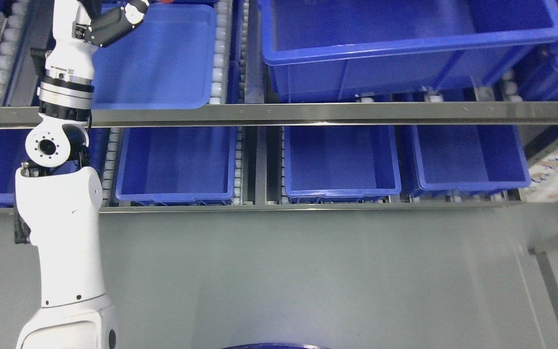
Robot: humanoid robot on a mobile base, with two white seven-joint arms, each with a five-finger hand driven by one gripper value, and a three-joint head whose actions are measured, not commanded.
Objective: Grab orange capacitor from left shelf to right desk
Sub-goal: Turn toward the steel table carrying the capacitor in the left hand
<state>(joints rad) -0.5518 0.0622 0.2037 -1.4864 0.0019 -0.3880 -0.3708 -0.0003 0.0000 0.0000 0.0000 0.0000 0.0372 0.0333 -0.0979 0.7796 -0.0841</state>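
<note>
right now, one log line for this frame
left arm: raised over upper-left blue tray | hand: cut off by top edge | orange capacitor: not made out; a red bit at top edge, cannot tell what | right arm: out of view

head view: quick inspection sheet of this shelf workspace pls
surface: two-level roller shelf with metal rails, grey floor below
job's things: orange capacitor not made out; a red bit at the top edge, cannot tell what
clutter: shallow blue tray and large blue bin on top, four blue bins below, all look empty
hands: left arm reaches up over the tray, hand cut off; right not in view
cables: nothing seen
surroundings: metal frame at right
</note>
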